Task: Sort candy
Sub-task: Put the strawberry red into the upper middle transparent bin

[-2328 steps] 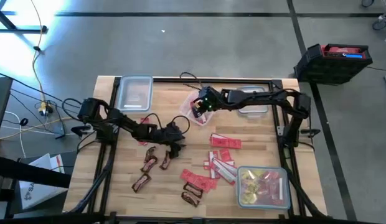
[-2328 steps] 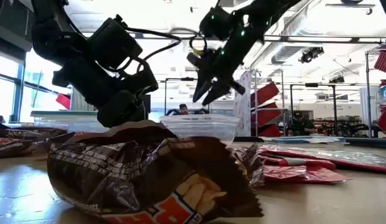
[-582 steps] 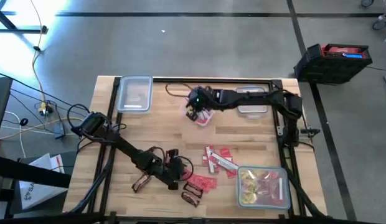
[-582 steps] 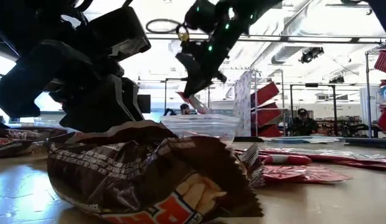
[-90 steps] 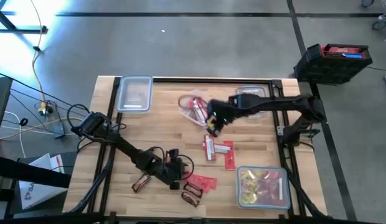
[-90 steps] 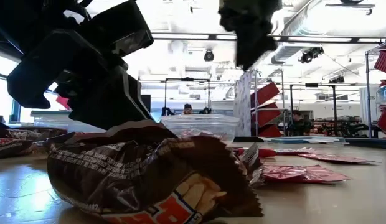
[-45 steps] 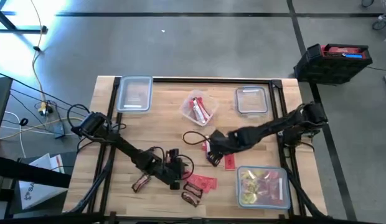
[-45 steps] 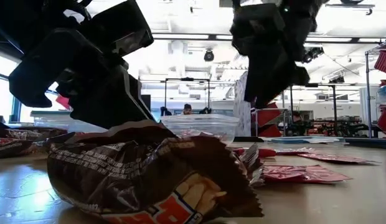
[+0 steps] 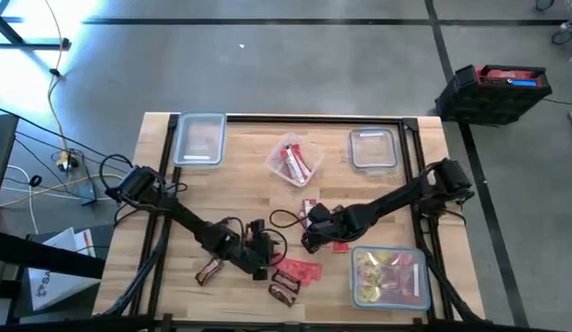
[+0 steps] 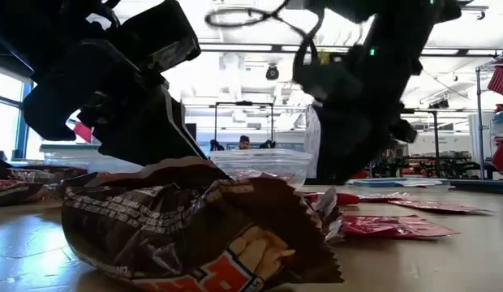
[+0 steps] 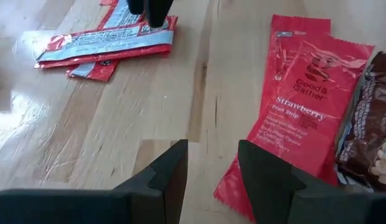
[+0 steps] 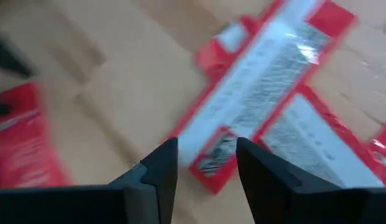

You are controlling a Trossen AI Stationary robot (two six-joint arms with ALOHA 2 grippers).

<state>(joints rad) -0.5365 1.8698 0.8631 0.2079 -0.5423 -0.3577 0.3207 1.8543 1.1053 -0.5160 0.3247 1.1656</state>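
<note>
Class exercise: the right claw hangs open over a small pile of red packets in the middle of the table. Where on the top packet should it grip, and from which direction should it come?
Judging from the right wrist view, the top red packet lies flat, long and thin. The right claw would best come straight down and pinch across the narrow width near the end closest to it, where the packet overhangs the others; the open fingers already bracket that end.
</note>
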